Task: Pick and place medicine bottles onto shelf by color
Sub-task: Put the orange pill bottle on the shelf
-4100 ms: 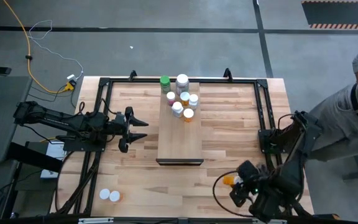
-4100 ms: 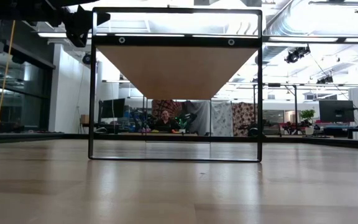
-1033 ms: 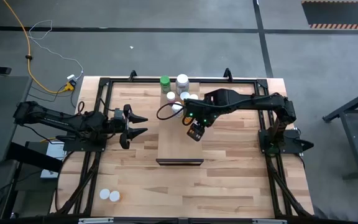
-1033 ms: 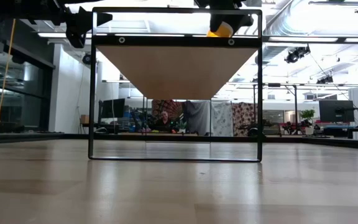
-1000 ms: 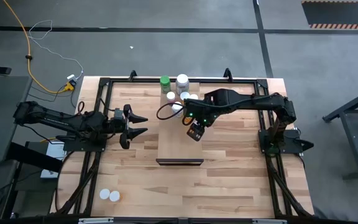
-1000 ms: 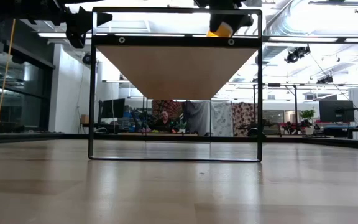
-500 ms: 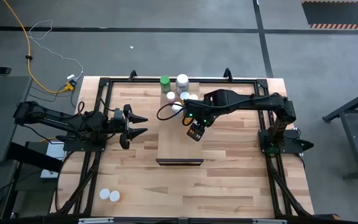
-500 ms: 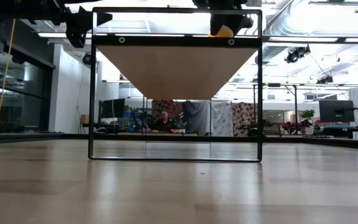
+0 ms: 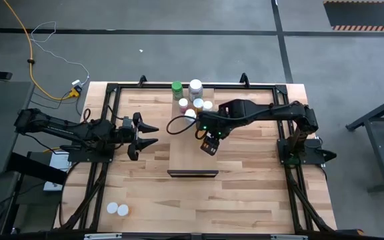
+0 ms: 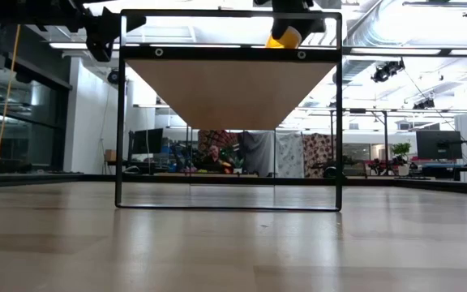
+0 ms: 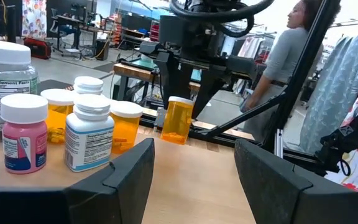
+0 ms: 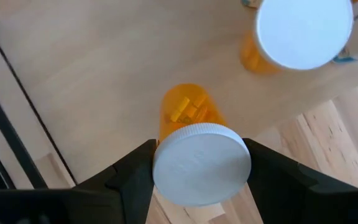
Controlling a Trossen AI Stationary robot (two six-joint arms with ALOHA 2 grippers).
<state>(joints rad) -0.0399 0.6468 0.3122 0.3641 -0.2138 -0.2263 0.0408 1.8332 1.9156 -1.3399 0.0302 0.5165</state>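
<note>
The pale wood shelf (image 9: 192,150) stands raised at the table's middle. Several medicine bottles cluster on its far end: a green-capped one (image 9: 177,87), a large white-capped one (image 9: 195,86), and smaller orange, pink and white ones (image 11: 89,134). My right gripper (image 9: 209,143) is over the shelf's right side, just near of the cluster. It is shut on an orange bottle with a white cap (image 12: 188,115). My left gripper (image 9: 149,133) is open and empty, level, left of the shelf. Two white-capped bottles (image 9: 117,209) lie at the table's near left. My right gripper pinches the orange bottle's white cap (image 12: 201,163) between its two fingers (image 12: 135,177), one on each side. The fingers come from above, pointing down. The bottle (image 11: 178,119) hangs below them, slightly tilted. Its bottom is at or just above the shelf top; I cannot tell whether it touches.
A black metal frame (image 9: 112,90) runs around the table's edges, and the shelf rests on a black frame (image 10: 120,113). The shelf's near half (image 9: 192,160) is bare wood. A person (image 11: 288,53) stands beyond the table in the left wrist view.
My right gripper has moved from the table's near right to over the shelf, still shut on the orange bottle. The bottles on the shelf and my left arm have kept still.
</note>
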